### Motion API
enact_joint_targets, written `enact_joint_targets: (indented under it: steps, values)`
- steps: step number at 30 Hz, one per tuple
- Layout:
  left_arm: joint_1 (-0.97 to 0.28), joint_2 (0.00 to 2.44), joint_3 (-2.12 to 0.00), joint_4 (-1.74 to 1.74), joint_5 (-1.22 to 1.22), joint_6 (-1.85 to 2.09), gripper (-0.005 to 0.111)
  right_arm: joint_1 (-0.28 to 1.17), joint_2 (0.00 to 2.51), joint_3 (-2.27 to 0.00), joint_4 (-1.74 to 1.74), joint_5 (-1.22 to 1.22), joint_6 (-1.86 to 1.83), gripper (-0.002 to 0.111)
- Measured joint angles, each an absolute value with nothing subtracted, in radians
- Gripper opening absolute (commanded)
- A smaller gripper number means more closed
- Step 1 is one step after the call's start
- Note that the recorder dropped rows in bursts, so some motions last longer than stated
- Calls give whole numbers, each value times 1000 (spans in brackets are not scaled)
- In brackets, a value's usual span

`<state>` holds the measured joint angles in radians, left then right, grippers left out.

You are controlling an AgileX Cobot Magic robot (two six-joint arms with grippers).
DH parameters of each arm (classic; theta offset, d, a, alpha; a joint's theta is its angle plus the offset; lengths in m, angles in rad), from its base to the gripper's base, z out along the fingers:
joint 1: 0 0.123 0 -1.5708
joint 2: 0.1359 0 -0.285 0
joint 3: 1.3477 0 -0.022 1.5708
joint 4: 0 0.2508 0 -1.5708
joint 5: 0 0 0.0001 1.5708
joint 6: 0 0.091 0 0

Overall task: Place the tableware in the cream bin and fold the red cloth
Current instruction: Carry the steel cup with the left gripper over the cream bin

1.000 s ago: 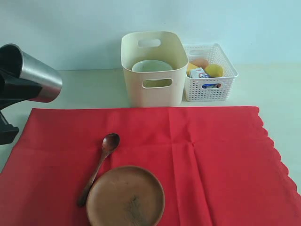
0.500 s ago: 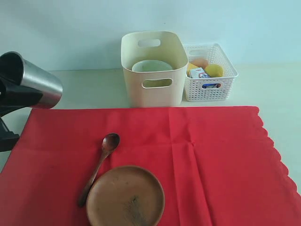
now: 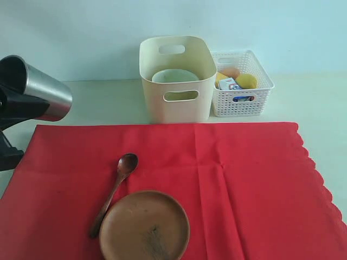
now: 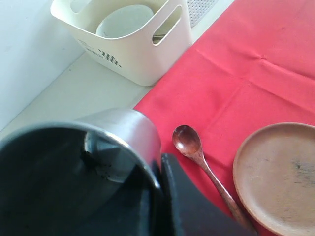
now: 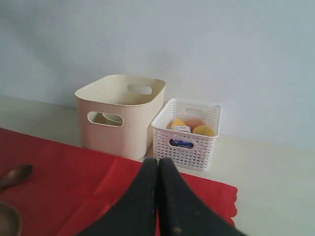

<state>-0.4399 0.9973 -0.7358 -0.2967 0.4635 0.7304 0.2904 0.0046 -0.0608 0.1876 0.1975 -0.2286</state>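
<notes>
Cup [image 3: 46, 95] pinched by left tool [image 4: 157, 182] | bin [image 3: 176, 105] right of it, well apart, left tool nearer | right tool [image 5: 158, 196] pressed together, empty

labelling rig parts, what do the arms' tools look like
Both tools are matte black. The right tool has two smooth fingers tapering to narrow tips. The left tool shows a broad, rounded finger. No cables or markings show.
</notes>
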Motion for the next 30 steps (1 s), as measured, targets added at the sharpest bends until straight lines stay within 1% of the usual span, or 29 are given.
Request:
enact_joint_targets:
  steps: [7, 15, 22, 25, 30]
  values:
    - [-440, 997, -736, -297, 463, 730, 0, 213, 5, -61, 188, 197, -229, 0]
    - [-440, 1002, -724, -297, 436, 730, 0, 211, 5, -61, 200, 197, -229, 0]
    - [-440, 1096, -724, -303, 343, 775, 0, 211, 5, -61, 211, 199, -229, 0]
    - [-440, 1146, -724, -358, 295, 798, 0, 211, 5, -61, 213, 201, -229, 0]
    - [-440, 1225, -781, -401, 214, 830, 0, 211, 5, -61, 213, 201, -229, 0]
